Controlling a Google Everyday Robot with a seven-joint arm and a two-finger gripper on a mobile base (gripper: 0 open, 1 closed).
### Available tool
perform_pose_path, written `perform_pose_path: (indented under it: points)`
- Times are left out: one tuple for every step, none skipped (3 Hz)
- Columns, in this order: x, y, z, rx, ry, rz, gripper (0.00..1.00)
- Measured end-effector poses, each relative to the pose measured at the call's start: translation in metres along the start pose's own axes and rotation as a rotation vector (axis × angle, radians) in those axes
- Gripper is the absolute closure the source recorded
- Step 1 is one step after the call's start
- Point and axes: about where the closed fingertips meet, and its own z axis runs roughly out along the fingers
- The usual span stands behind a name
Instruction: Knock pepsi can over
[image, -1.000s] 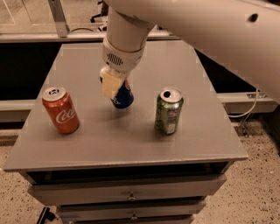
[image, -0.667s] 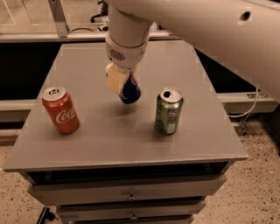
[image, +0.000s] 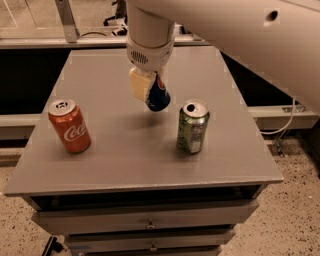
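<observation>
The dark blue pepsi can (image: 159, 96) is near the middle of the grey table (image: 125, 160), tilted, with its bottom end seeming to be off the surface and a shadow below it. My gripper (image: 150, 91) comes down from the white arm above and is shut on the can. A cream finger pad (image: 138, 84) presses on the can's left side. The other finger is hidden behind the can.
A red Coca-Cola can (image: 70, 126) stands upright at the table's left front. A green can (image: 192, 127) stands upright to the right of the pepsi can. Drawers (image: 150, 220) sit below the table top. A dark gap and floor surround the table.
The gripper and the pepsi can have moved together a little to the right and away from the front edge, and the can is more tilted. The other two cans have not moved.
</observation>
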Motion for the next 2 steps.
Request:
perform_pose_path:
  points:
    - [0.0004, -0.0111, 0.0011, 0.031, 0.043, -0.009, 1.00]
    - [-0.0009, -0.0191, 0.0021, 0.055, 0.087, -0.033, 1.00]
